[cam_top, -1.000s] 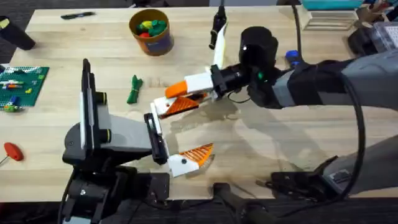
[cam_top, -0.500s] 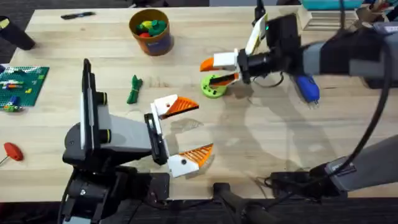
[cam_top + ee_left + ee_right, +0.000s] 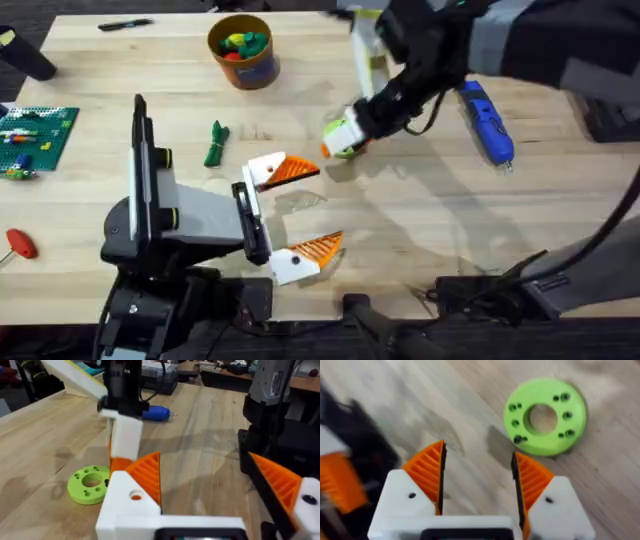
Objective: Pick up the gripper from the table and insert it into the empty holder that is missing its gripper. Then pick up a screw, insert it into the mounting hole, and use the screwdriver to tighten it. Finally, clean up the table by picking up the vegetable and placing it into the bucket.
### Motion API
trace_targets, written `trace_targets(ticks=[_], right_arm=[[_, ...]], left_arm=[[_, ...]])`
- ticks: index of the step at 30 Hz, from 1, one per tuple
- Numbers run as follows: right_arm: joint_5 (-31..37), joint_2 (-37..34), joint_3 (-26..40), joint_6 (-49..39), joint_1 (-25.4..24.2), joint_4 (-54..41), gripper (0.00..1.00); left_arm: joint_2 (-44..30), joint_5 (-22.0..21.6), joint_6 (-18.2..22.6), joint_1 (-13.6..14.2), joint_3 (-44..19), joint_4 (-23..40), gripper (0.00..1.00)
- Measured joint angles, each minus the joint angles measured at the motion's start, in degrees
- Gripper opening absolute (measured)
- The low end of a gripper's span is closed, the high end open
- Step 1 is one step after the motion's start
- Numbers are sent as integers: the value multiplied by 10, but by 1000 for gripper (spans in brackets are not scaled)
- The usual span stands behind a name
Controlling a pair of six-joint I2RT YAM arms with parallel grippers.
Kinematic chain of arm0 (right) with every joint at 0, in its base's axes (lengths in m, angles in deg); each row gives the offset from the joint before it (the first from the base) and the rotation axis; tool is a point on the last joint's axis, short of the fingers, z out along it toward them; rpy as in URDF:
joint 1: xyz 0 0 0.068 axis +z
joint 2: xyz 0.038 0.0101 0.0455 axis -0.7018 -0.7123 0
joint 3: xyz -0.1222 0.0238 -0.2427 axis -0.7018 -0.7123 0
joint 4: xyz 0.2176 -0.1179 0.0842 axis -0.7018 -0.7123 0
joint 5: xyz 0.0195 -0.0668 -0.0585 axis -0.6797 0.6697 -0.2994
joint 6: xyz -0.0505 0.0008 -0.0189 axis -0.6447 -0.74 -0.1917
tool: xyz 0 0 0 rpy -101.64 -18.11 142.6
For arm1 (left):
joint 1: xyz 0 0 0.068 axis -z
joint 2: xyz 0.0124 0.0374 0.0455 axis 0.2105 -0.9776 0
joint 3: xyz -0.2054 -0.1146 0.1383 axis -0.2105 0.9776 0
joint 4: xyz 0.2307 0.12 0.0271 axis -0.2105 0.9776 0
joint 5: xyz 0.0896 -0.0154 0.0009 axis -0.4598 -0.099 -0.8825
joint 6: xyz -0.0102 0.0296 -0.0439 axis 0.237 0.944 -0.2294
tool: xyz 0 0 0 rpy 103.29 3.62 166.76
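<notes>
Screw step pending: the right end effector, fingers wide and empty, hovers by the lime-green disc mid-counter; next, collect the disc.

Robotics lab or maker workshop. Evidence: light wooden workbench as landmark, two robot arms mounted at its near edge. On bench: lime-green 3D-printed disc with holes near middle, blue electric screwdriver toward right, green building-block baseplate at left edge, orange bucket of toy foods near far edge. Beyond bench's far edge: black equipment cases and cables, clutter of tools on second table.
</notes>
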State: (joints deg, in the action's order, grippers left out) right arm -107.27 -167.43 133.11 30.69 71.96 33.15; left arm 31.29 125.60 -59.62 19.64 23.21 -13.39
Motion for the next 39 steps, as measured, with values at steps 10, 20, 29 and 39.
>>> trace_targets(ticks=[10,20,29,39], right_arm=[[203,0,0,-19,63,33,667],[237,-21,0,-22,63,60,175],[237,-21,0,-22,64,59,221],[237,-20,0,-22,85,54,222]], left_arm=[[0,0,0,0,0,0,985],[0,0,0,0,0,0,985],[0,1,0,0,0,0,985],[0,1,0,0,0,0,985]])
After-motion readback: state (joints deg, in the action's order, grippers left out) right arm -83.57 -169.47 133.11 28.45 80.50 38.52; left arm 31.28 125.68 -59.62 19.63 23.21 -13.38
